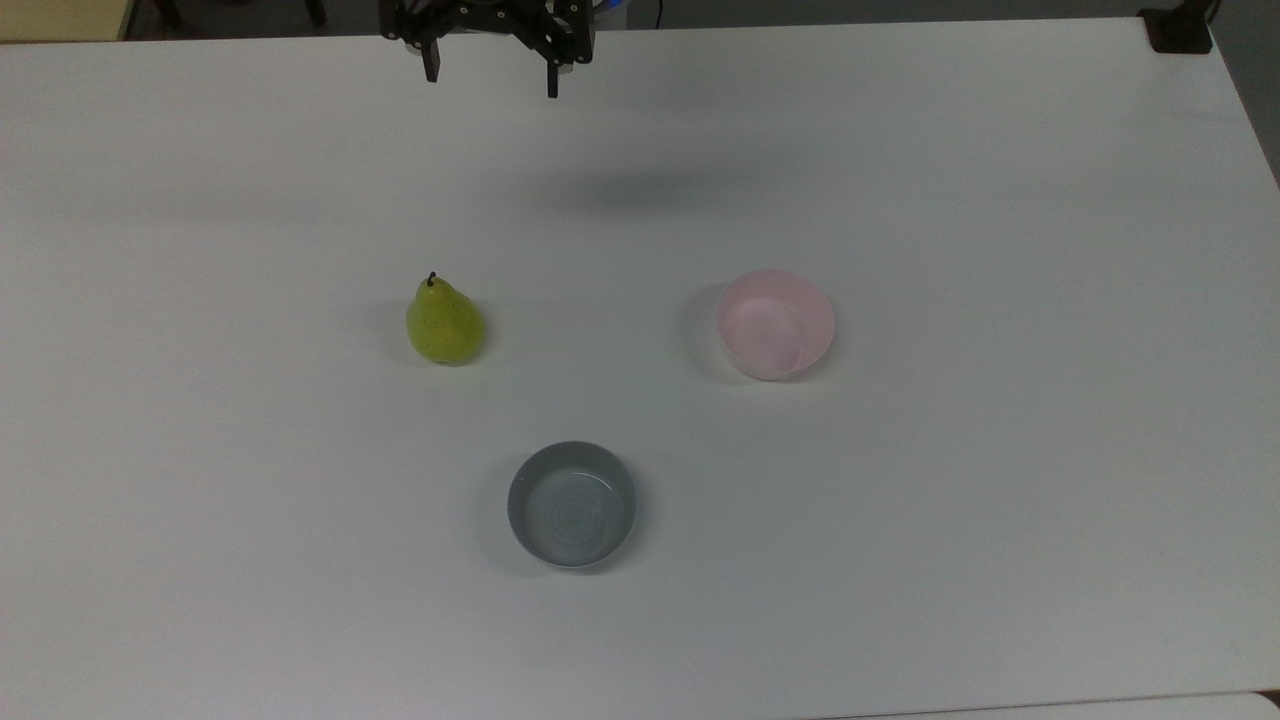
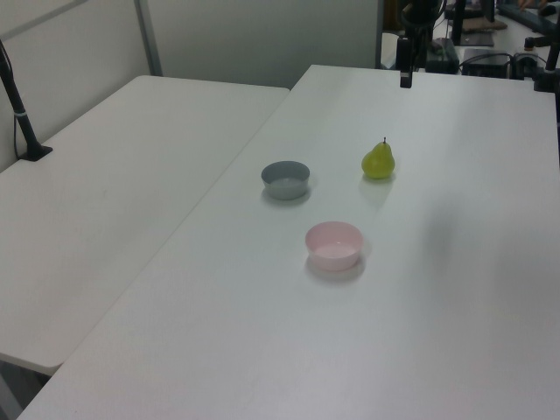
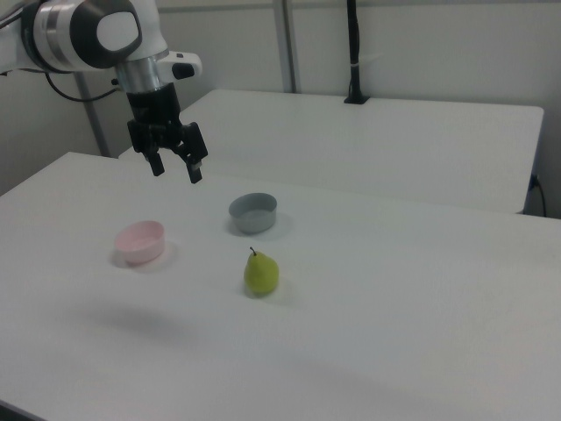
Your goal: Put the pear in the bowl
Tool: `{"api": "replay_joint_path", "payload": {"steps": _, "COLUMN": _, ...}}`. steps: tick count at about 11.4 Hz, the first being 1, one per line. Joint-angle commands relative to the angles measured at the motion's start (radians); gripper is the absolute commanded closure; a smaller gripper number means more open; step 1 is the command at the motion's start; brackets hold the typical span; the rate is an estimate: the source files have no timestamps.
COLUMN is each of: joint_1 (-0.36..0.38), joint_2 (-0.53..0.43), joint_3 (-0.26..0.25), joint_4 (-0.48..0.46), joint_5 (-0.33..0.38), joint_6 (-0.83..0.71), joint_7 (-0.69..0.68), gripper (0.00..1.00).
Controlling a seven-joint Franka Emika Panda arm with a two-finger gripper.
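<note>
A yellow-green pear with a dark stem stands upright on the white table, left of centre in the top view; it shows too in the left view and the right view. The pale pink bowl sits empty to the top view's right of it. My gripper hangs high over the table's far edge, open, with nothing between its fingers. It is well away from both the pear and the bowl.
An empty grey bowl sits nearer the front edge in the top view, between pear and pink bowl. A second white table adjoins, with a black post clamped to it.
</note>
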Motion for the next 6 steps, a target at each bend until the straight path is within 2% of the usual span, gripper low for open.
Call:
{"api": "replay_joint_path", "payload": {"steps": 1, "joint_1": -0.004, "joint_2": -0.016, "joint_3": -0.008, "joint_4": -0.006, "joint_5": 0.022, "joint_6": -0.026, "joint_7": -0.029, "gripper": 0.00}}
{"api": "replay_joint_path", "payload": {"steps": 6, "joint_1": -0.010, "joint_2": -0.016, "joint_3": -0.008, "joint_4": -0.006, "joint_5": 0.020, "joint_6": -0.026, "joint_7": -0.029, "gripper": 0.00}}
